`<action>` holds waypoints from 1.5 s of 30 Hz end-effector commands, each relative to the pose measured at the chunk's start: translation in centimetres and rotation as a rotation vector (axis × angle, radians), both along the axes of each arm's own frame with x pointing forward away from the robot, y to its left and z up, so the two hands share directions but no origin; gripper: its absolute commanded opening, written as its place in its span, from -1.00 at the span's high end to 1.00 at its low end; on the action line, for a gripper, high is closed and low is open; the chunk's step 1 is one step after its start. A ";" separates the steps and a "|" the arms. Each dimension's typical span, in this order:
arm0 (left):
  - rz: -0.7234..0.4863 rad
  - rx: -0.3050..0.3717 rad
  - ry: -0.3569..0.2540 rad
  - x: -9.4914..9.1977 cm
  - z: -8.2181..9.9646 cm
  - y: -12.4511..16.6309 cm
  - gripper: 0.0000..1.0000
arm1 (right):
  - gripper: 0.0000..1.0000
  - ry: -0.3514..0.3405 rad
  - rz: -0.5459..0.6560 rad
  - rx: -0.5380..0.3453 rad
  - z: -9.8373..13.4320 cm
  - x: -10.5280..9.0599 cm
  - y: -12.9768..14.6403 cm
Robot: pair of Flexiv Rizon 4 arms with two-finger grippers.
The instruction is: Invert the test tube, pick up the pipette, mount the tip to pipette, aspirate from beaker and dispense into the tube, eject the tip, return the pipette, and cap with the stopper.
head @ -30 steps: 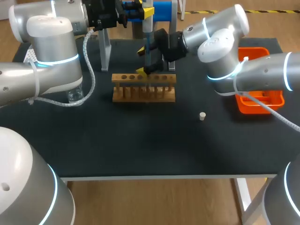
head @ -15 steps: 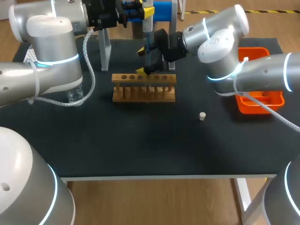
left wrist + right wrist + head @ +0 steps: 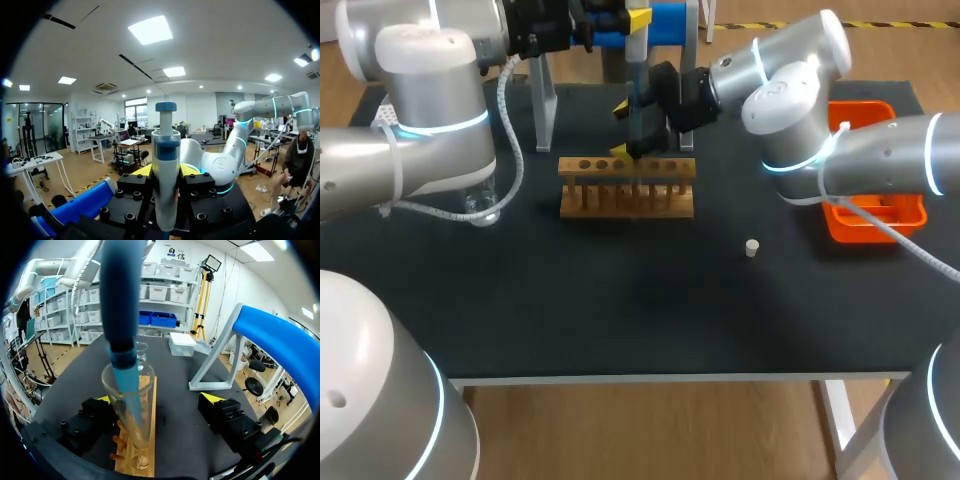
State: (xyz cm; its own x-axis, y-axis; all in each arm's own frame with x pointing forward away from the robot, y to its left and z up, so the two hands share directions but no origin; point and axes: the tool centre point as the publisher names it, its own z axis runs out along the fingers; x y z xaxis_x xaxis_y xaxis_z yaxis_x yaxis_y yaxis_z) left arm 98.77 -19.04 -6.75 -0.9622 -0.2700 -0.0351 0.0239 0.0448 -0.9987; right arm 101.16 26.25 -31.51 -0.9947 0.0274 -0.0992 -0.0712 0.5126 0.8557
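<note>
Left hand (image 3: 165, 174) clamped on the pipette (image 3: 165, 150), held upright over the rack (image 3: 628, 188) near the worktop's (image 3: 620, 320) far edge. Pipette's lower end sits inside the test tube (image 3: 146, 405), which stands upright in the wooden rack. Right hand (image 3: 157, 399) wide, one finger either side of the tube, not gripping it. Stopper (image 3: 752, 247) lies loose, right of the rack. Beaker (image 3: 480, 205) near left edge, orange tray (image 3: 880, 215) at right edge.

test tube (image 3: 137, 440): upright in rack (image 3: 626, 186) | pipette (image 3: 165, 165): vertical, lower end inside tube | stopper (image 3: 752, 247): lying apart
</note>
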 end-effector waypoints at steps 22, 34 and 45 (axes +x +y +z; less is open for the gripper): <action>0.006 0.045 -0.031 -0.9 2.8 -0.8 1.00 | -1.00 0.003 0.005 -0.004 0.1 0.1 -0.1; 0.007 0.067 -0.053 -1.3 4.1 -1.2 1.00 | -1.00 0.003 0.005 -0.004 0.1 0.1 -0.1; 0.009 0.077 -0.079 -2.0 5.2 -1.5 1.00 | -1.00 0.003 0.005 -0.004 0.1 0.1 -0.1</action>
State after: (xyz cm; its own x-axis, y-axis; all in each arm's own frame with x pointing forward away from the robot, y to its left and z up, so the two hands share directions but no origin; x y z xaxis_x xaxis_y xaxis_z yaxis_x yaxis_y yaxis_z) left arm 97.05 -20.52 -1.79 -0.9542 -0.2684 -0.1325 0.1038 0.1186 -0.9875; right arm 101.14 26.24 -31.49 -0.9946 0.0273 -0.0997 -0.0716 0.5131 0.8553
